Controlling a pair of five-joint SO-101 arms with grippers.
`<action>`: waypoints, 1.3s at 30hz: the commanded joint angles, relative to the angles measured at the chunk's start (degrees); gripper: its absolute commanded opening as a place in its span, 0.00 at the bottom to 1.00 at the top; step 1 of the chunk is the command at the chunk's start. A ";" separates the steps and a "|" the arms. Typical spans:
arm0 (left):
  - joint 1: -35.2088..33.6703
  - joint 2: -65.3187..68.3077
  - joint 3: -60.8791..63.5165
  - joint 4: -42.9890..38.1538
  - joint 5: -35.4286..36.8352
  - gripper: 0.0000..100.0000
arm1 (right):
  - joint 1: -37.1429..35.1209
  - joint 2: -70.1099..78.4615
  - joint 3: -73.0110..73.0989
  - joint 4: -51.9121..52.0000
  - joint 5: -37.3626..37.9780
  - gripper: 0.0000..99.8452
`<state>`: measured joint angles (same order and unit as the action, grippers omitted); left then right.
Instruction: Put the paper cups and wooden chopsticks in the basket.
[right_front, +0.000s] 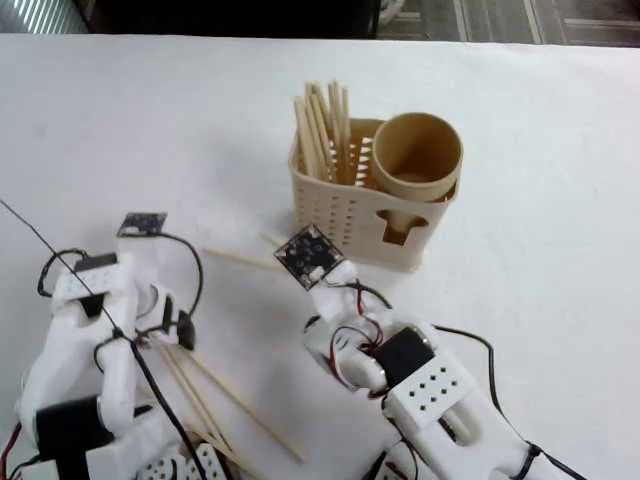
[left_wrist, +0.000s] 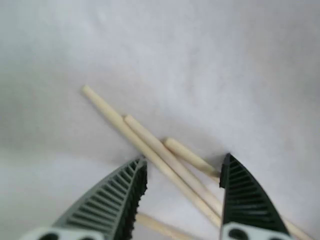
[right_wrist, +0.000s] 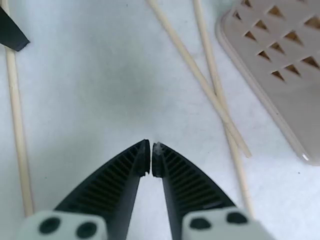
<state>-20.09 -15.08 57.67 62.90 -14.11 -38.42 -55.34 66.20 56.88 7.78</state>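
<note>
A beige slotted basket (right_front: 350, 220) stands mid-table. It holds a brown paper cup (right_front: 417, 152) and a bundle of upright wooden chopsticks (right_front: 322, 130). Loose chopsticks (right_front: 225, 400) lie on the white cloth by the left arm (right_front: 95, 330). My left gripper (left_wrist: 185, 159) is open just above the cloth, with three chopsticks (left_wrist: 165, 155) running between its fingers. My right gripper (right_wrist: 150, 146) is shut on nothing, low over the cloth. Two crossed chopsticks (right_wrist: 210, 85) lie between it and the basket wall (right_wrist: 280, 75).
Another chopstick (right_wrist: 17, 130) lies to one side of the right gripper, and a single one (right_front: 240, 258) rests left of the basket. The right arm (right_front: 405, 375) sits just in front of the basket. White cloth stretches open to the back and right.
</note>
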 joint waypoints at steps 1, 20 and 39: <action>1.10 1.45 -3.60 -0.79 0.70 0.23 | 0.57 -1.01 -0.35 -0.75 0.18 0.02; 7.34 2.33 -22.07 -4.48 17.85 0.02 | 0.66 -1.10 -0.35 -0.75 0.18 0.02; 6.99 1.80 -34.11 20.92 18.37 0.25 | 0.66 -1.10 -0.26 -0.75 0.18 0.02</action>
<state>-13.49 -12.70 26.11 80.31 3.74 -38.33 -55.34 66.20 56.88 7.78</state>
